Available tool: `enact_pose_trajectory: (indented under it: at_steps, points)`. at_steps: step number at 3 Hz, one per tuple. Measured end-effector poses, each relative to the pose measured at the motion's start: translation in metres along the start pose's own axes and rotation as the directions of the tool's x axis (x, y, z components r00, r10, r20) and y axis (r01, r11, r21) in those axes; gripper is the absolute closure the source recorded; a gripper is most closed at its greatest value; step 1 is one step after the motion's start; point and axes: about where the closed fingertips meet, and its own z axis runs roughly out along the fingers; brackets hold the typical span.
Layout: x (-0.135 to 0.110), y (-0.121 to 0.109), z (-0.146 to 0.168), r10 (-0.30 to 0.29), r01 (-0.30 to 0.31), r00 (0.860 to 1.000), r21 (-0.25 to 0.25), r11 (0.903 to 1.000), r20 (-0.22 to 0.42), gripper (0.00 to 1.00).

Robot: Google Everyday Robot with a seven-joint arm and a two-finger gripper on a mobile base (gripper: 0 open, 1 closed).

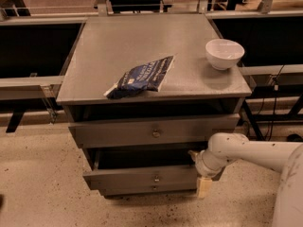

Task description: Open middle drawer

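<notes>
My hand (202, 181) sits at the right end of the middle drawer (142, 178), partly hidden. I cannot tell whether it grips.

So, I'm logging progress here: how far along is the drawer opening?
Done: the middle drawer stands pulled out partway, its dark interior showing. In hand: the tool sits at the drawer front's right end. Left: perhaps pulling further, then withdrawing.

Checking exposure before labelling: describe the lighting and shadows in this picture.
Camera view: overhead light brightens the cabinet top; the bowl casts a soft shadow in front; the middle drawer is nearly black inside; the gripper is at that drawer's dim right end.
</notes>
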Motion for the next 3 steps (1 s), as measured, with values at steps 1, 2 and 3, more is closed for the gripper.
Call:
enact_pose_trajectory:
  at_steps: [1, 2, 3]
  points:
    - [-0.001, 0.011, 0.011, 0.005, -0.005, 1.0, -0.059, 0.9982, 0.004, 0.0]
    - [-0.007, 0.018, 0.021, -0.016, 0.013, 1.0, -0.098, 0.9951, -0.025, 0.18]
    - [-0.016, 0.024, 0.024, -0.04, 0.035, 0.998, -0.11, 0.9933, -0.043, 0.41]
